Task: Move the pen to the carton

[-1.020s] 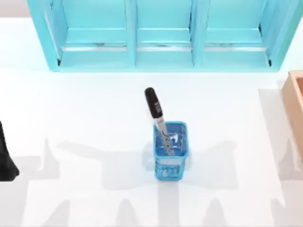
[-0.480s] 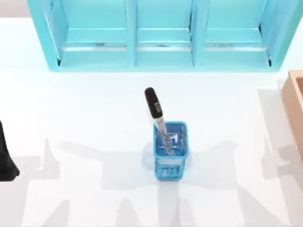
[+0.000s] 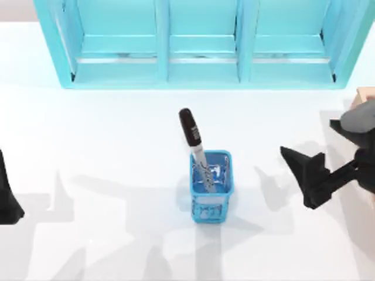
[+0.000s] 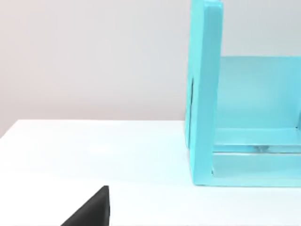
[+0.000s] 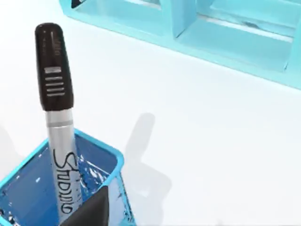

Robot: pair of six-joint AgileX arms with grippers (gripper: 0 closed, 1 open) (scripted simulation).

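You are looking across a white surface [image 4: 94,150] toward a turquoise shelf unit [image 4: 204,94] standing upright on it, while a dark finger [image 4: 91,212] of your left gripper is poking into view.

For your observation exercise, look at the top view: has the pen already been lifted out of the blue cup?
No, the pen stands tilted inside the blue cup, with the right gripper apart to its right.

Your right gripper [image 3: 307,175] sits right of the cup [image 3: 210,186]; pen [image 3: 193,140] stands in cup, carton [image 3: 366,93] behind the fingers.
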